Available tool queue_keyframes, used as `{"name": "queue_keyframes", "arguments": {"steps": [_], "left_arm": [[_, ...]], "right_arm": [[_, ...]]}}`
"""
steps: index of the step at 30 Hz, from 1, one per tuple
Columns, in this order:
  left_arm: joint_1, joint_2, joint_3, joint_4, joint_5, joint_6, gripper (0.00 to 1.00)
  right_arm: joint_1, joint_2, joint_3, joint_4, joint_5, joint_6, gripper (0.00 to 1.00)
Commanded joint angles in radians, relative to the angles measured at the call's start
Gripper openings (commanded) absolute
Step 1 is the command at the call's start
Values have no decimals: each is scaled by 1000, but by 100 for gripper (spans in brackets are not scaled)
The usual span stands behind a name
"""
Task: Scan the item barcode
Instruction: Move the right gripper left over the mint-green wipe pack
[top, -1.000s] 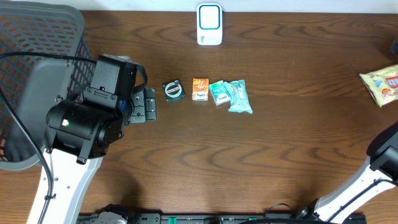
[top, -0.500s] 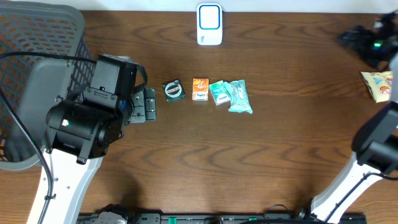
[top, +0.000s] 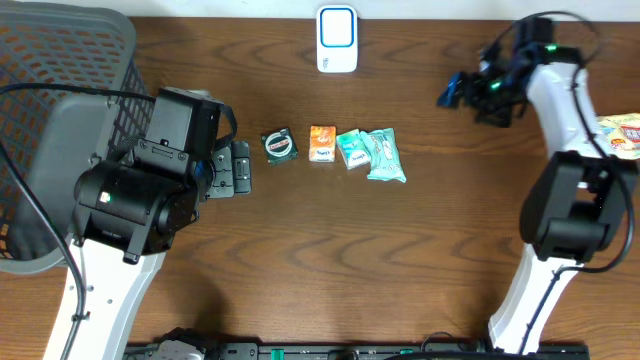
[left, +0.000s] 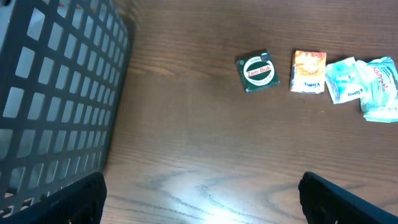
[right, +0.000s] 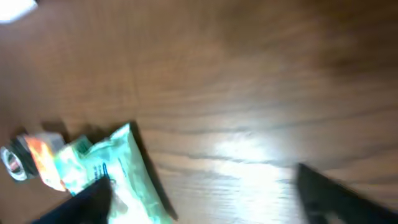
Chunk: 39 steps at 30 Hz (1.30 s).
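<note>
The Zam-Buk tin, a square green tin with "Zam-Buk" printed on its lid, heads a short row of small items on the brown table. In the overhead view an orange packet lies just right of the tin. Past it come a small teal packet and a longer teal packet that touch each other. Their print is too small to read. The left gripper sits just left of the tin with its jaws spread wide and nothing between them. From the left wrist, the tin lies ahead of the fingers, apart from them. The right gripper hangs well to the right of the tin, beyond the end of the row. Its jaws are apart and hold nothing. Its blurred wrist view shows the longer teal packet close to one finger. The white and blue barcode scanner stands beyond the tin at the table's far edge. A dark mesh basket sits well left of the tin, its inside mostly in view. A snack bag lies far right of the tin.
</note>
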Motion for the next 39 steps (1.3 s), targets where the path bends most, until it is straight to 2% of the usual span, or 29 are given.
{"name": "queue_keyframes", "arguments": {"steps": [1,4,10,13,16,18,25,29,39], "left_arm": [[5,5,8,-3,-17,9,98],[5,5,8,-3,-17,9,98],[5,5,8,-3,-17,9,98],[5,5,8,-3,-17,9,98],[5,5,8,-3,-17,9,98],[5,5,8,-3,-17,9,98],[5,5,8,-3,-17,9,98],[5,5,8,-3,-17,10,98],[5,5,8,-3,-17,9,98]], "right_arm": [[57,-34,-43,8,22,0,67],[114,-34,-58,22,26,1,64],[229,-34,-56,51,38,1,45],[288,-34,-56,48,121,4,40],[339,-34,-56,47,211,7,26],[370,-34,-54,54,261,13,21],[433,-36,-5,11,380,16,20],[462,-36,2,4,373,38,5],[543,-34,1,45,397,38,2]]}}
